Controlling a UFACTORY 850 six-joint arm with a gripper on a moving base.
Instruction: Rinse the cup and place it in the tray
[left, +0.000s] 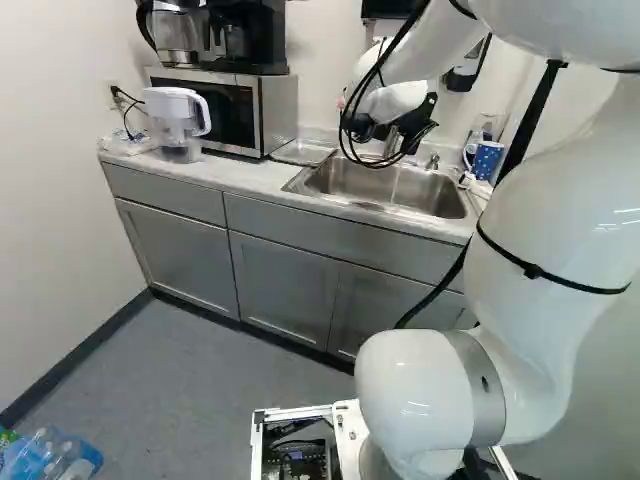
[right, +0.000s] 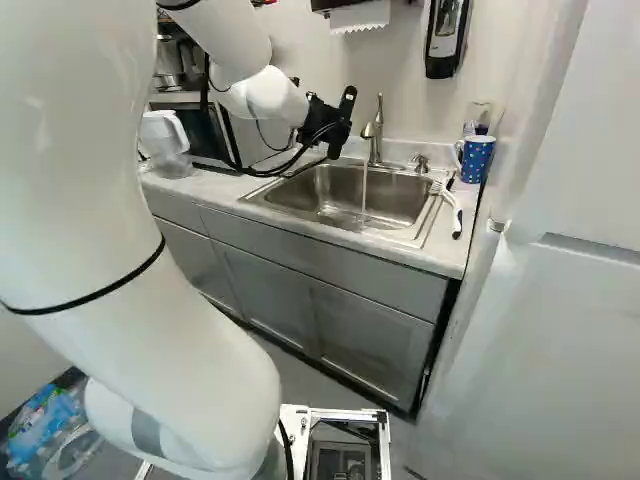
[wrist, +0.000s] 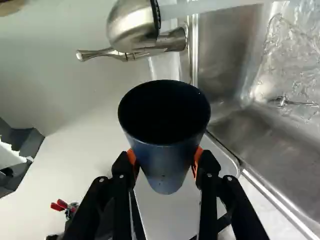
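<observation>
Dark cup (wrist: 165, 175) was pinched from both sides by the tool (wrist: 164, 161); it was best eased under the running water (right: 364, 195), turned slowly, then emptied into the sink (wrist: 270, 135).

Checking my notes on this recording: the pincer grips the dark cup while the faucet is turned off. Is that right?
Not quite: the faucet is running; the right base view shows water falling from it into the sink. The pincer does grip the dark cup.
</observation>
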